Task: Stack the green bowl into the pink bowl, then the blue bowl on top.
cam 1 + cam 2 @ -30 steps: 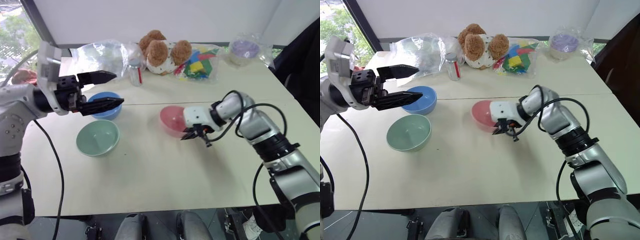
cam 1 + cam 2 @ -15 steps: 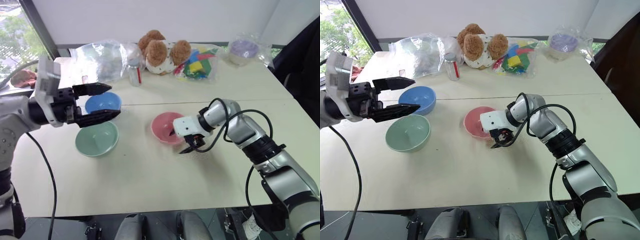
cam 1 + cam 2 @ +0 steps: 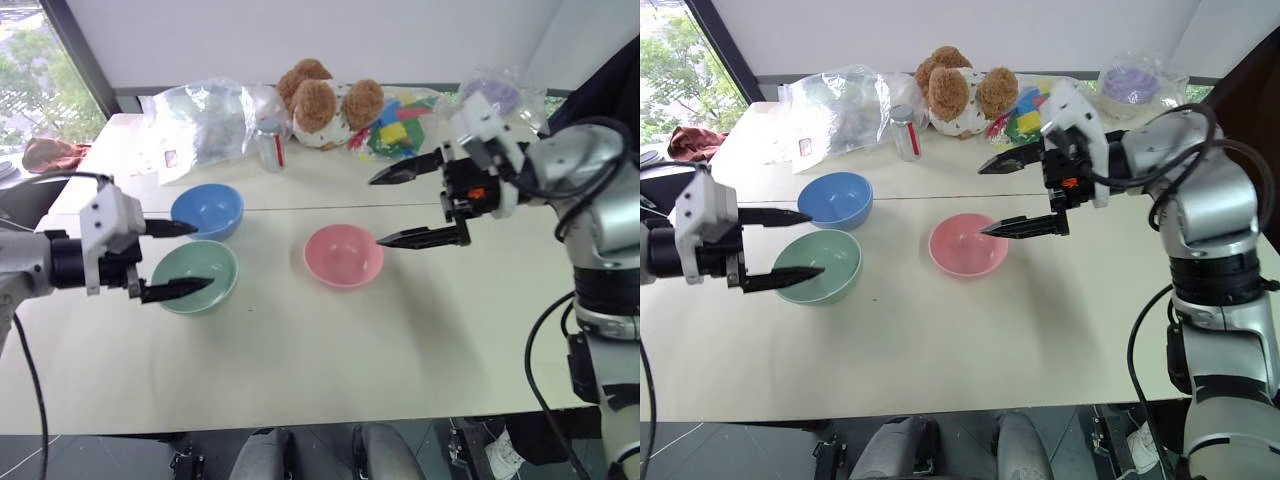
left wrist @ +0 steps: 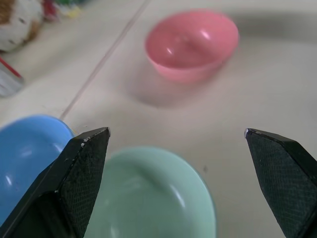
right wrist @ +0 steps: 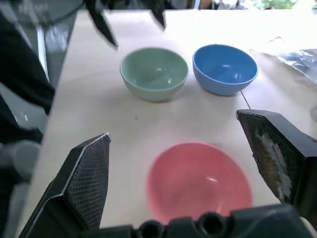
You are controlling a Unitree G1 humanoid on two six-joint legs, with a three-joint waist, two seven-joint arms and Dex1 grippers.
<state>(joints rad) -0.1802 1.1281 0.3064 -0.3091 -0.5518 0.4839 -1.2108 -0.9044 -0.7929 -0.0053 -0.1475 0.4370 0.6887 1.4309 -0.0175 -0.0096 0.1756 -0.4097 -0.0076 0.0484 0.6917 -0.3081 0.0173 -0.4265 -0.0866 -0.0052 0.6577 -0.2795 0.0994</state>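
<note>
On the far left I have the left gripper (image 3: 780, 245) level with the table and reaching in from the side, jaws released and spread wide. One finger lies over the near rim of the green bowl (image 3: 818, 265), the other just above the gap between that bowl and the blue bowl (image 3: 836, 199). I judge this a pre-grasp pose: the span brackets the green bowl's left wall so a short advance and a closure would pinch the rim. Whether the lower finger already touches the rim I cannot tell; the left wrist view is soft at that edge.

The green bowl sits upright on the cream table (image 3: 940, 360), nearest the front-left. The blue bowl stands just behind it, upright, the two rims close but apart. Both are empty, so neither stacking step is done.

The pink bowl (image 3: 968, 244) rests upright near the table's centre, well apart from the other two, open side up and unobstructed. That leaves it ready to receive the green bowl from above.

The right gripper (image 3: 1015, 195) hangs above and just behind the pink bowl, pointing toward the left, jaws released and holding nothing. Its forearm is raised clear of the table, which I read as keeping the drop zone free for the left arm's transfer.

Along the back edge lie a clear plastic bag (image 3: 835, 100), a small jar (image 3: 905, 132), a plush toy (image 3: 960, 92) and bagged coloured blocks (image 3: 1030, 120), none in the working path.
</note>
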